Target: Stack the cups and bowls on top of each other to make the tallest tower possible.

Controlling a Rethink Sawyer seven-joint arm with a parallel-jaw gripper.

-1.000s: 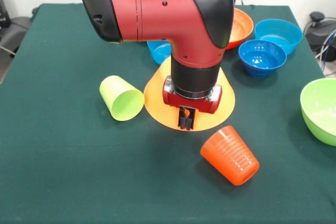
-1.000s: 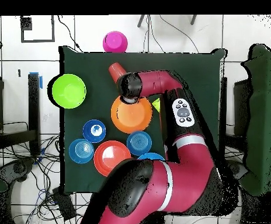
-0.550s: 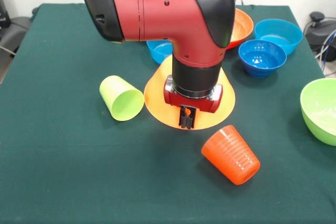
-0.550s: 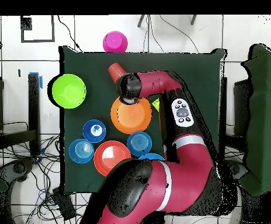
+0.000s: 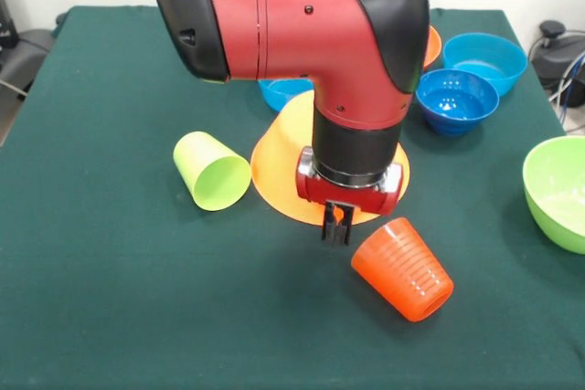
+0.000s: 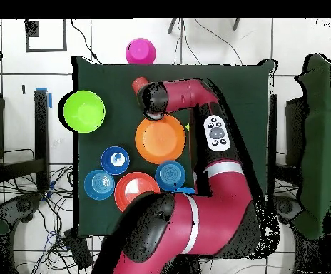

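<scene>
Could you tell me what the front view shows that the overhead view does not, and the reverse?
Only the front view shows the claw hanging beside the fallen orange cup, and the lime green cup lying whole on its side. Only the overhead view shows the pink bowl beyond the table edge. Both show the upside-down light-orange bowl, the lime-green bowl and the arm.
</scene>
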